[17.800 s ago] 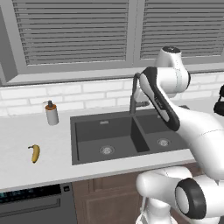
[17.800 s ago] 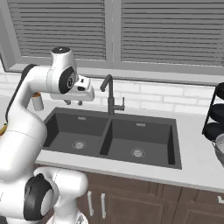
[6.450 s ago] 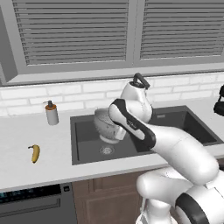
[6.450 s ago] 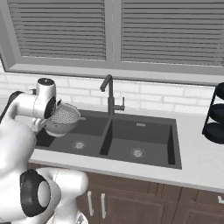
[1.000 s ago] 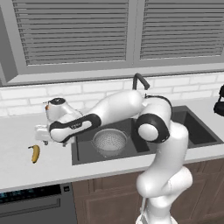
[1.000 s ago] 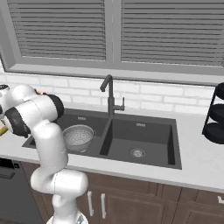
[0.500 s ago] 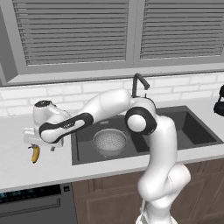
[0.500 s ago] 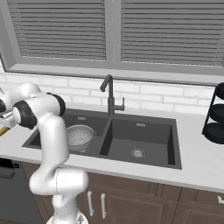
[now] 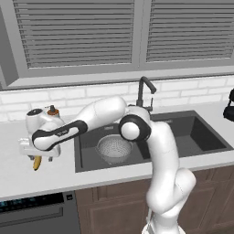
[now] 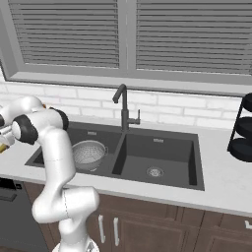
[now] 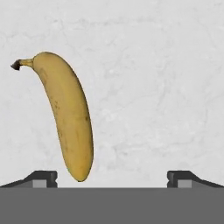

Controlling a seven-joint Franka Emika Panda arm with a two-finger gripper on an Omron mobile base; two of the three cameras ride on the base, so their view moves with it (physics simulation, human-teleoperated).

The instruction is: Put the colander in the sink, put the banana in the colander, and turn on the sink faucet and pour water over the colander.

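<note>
While the gripper [image 11: 112, 177] hovers with jaws wide and empty, the banana [image 11: 65, 116] (light, smooth, easily bruised) looks best pinched gently across its thick middle.

Even, bright, diffuse rendered lighting; no glare. No visible shadow is cast beneath the banana [image 11: 65, 118] on the counter [image 11: 153, 87]. Base views are rendered slightly soft, without edge distortion.
</note>
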